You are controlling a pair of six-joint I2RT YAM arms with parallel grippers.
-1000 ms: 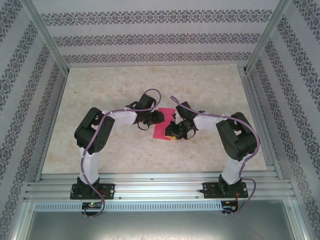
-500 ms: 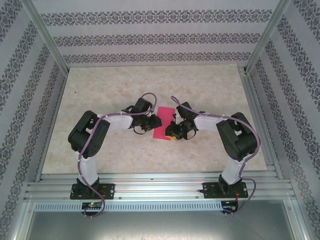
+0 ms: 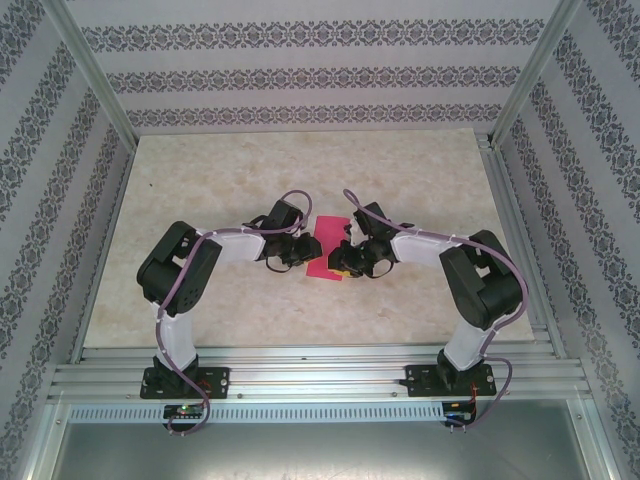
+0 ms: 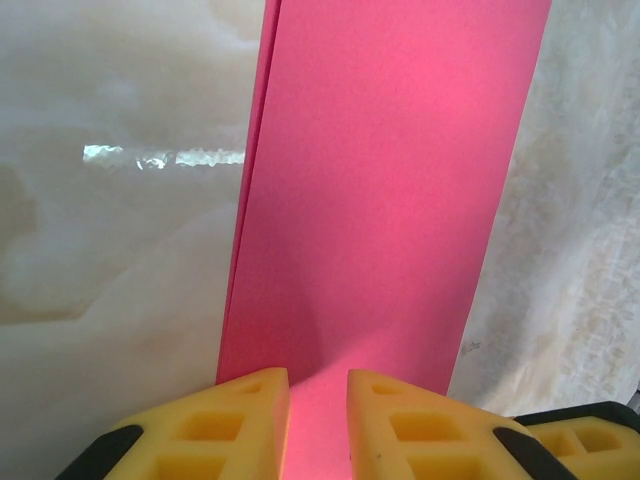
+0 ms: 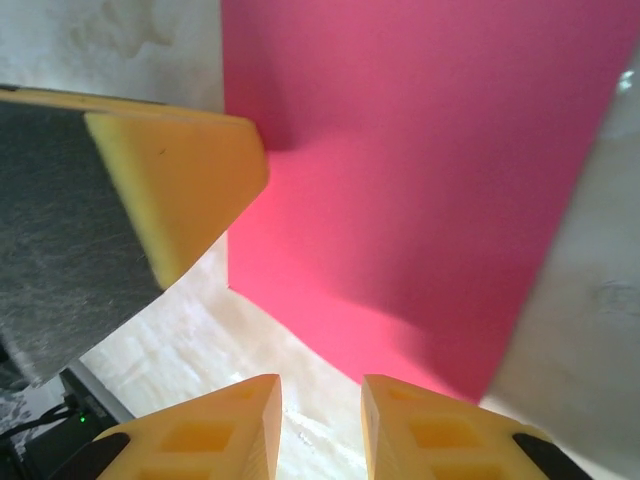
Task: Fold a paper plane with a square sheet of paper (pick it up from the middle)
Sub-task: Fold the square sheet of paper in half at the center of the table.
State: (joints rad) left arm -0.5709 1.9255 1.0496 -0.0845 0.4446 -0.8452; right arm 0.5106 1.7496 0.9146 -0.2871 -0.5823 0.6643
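Observation:
The square sheet of paper (image 3: 326,246) lies on the table folded in half, a narrow magenta-pink rectangle (image 4: 390,180) with two layers showing along its left edge. My left gripper (image 3: 302,250) is at its left side; its yellow fingertips (image 4: 250,410) rest low over the paper's near end with a narrow gap, and flat paper shows through that gap. My right gripper (image 3: 343,262) is at the paper's near right corner, its jaws (image 5: 320,415) a little apart over bare table just short of the paper's edge (image 5: 400,200). The left gripper's finger (image 5: 175,190) shows opposite.
The marble-patterned tabletop (image 3: 220,180) stretches free around the two grippers. Patterned walls and aluminium posts (image 3: 95,75) enclose it, and a metal rail (image 3: 320,375) runs along the near edge by the arm bases.
My left arm has drawn back a little toward the left and the near side, and its jaws have narrowed. The right arm and the paper have hardly moved.

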